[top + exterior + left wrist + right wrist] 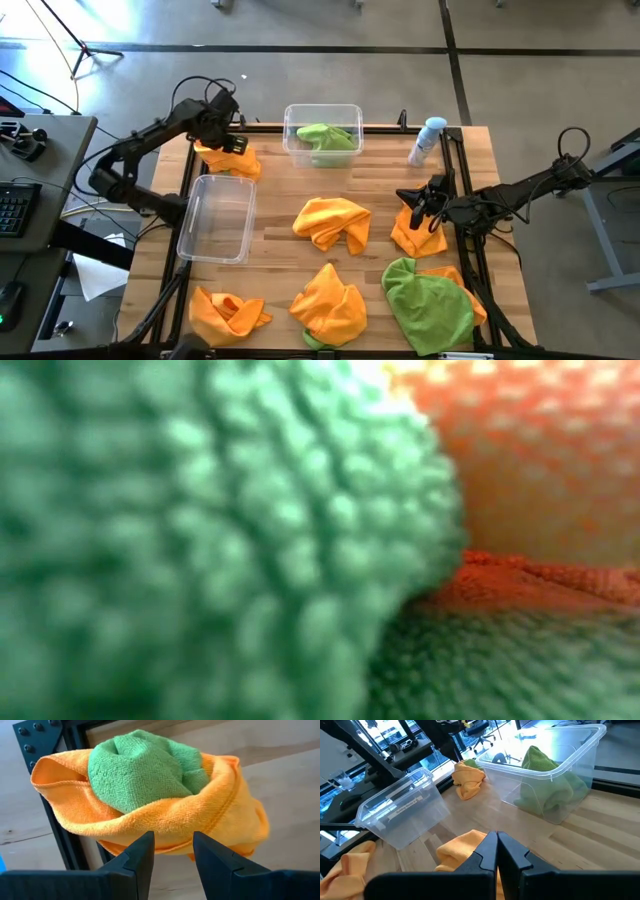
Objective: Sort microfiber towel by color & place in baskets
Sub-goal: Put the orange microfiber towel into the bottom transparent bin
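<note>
While my left hand (pixel 172 851) hangs spread just above an orange towel (pixel 150 820) wrapping a green towel (pixel 145 770) at the counter's (pixel 280 195) far-left corner; my right hand (pixel 496 851) is pressed together, empty.

The right gripper (pixel 497 851) hangs with its dark fingers pressed together over an orange cloth (pixel 460 847) on the wooden bench (pixel 605 835). Beyond it stand two clear bins — one (pixel 555 775) holding a green cloth (pixel 540 760), the other (pixel 400 810) bare inside. Another orange cloth (pixel 468 781) lies between them, farther back — a third (pixel 345 867) lies near the bare bin.
</note>
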Action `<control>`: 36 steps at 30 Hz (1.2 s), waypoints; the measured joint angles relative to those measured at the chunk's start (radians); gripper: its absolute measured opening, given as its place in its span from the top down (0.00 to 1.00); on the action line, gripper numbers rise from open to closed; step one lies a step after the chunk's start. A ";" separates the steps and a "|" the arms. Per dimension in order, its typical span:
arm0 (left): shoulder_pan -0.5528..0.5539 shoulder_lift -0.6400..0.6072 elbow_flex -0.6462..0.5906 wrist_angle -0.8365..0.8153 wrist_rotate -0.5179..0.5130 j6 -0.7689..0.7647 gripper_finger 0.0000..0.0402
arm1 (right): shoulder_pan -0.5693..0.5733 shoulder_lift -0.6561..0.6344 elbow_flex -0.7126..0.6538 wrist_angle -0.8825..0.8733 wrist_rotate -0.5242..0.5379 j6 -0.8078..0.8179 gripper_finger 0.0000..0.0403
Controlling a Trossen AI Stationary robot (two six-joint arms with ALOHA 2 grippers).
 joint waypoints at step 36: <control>-0.021 0.079 0.000 -0.026 -0.064 -0.027 0.99 | 0.000 0.000 0.000 -0.027 -0.003 -0.002 1.00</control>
